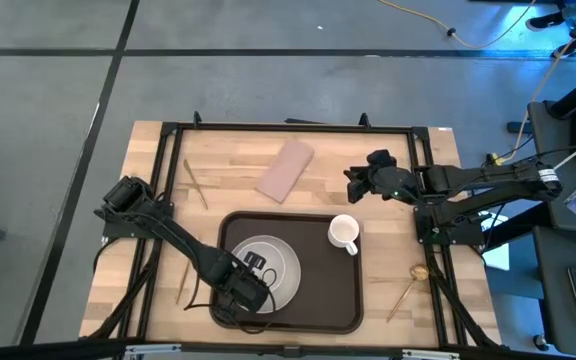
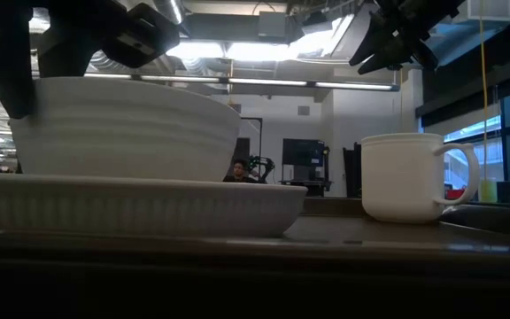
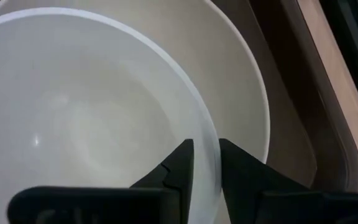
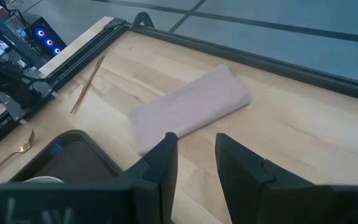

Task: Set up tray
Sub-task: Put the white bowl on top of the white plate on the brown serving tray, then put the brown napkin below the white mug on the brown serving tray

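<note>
The dark brown tray lies near the table's near edge. On it sits a white plate with a white bowl standing on it, and a white mug stands upright at the tray's far right. My left gripper points down at the bowl's near rim, open, one finger on each side of it. My right gripper hangs open in the air beyond the mug, holding nothing. A pinkish napkin lies flat on the wood ahead of it. My left gripper comes from above at the bowl's near rim, one finger inside the bowl and one outside. The gap between the fingers looks wider than the rim. I cannot tell whether either finger touches it. The bowl rests upright on the plate.
A gold knife lies on the wood left of the tray, another gold piece nearer the front. Gold cutlery lies right of the tray. A black frame runs round the table. Bare wood shows between the napkin and the tray.
</note>
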Controlling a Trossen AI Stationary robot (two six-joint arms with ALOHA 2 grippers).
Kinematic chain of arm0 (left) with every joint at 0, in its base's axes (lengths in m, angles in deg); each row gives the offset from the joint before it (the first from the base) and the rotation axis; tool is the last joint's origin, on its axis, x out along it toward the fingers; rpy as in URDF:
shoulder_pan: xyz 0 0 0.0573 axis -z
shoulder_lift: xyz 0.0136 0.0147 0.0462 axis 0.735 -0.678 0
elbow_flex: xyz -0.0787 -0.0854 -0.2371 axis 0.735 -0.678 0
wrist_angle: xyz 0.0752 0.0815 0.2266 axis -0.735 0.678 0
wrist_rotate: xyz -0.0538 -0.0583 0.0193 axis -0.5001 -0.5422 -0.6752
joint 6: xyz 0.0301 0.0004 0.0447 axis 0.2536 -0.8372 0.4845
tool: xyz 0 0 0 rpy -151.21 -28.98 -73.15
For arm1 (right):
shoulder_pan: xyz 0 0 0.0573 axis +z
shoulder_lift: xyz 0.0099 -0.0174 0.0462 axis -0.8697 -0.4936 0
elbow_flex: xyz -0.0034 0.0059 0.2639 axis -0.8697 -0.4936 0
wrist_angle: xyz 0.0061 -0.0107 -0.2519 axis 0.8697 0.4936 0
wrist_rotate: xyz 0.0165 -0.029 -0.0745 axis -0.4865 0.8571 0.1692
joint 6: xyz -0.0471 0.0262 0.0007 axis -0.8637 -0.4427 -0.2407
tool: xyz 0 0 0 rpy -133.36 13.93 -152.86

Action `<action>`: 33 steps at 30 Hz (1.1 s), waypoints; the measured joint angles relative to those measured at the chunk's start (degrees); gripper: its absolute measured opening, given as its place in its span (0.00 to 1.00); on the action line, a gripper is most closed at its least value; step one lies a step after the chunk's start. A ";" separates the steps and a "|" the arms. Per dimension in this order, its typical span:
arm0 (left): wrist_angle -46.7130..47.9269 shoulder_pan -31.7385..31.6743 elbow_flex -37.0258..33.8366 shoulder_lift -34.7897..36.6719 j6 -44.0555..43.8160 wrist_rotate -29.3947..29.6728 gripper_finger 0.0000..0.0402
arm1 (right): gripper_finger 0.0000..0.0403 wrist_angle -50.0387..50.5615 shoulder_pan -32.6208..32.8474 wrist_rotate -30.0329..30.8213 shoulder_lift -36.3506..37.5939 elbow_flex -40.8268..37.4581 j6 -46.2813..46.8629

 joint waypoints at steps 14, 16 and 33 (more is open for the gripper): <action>3.35 -0.11 -0.06 3.36 -0.03 1.33 0.30 | 0.27 0.01 0.00 -0.07 0.00 0.00 0.00; 4.55 -0.13 -0.05 5.26 -0.29 1.77 0.33 | 0.27 0.00 0.00 -0.07 0.00 0.00 0.00; 7.40 -0.15 -0.06 37.00 -16.67 27.84 0.28 | 0.27 -0.10 0.00 -5.66 0.00 0.00 4.31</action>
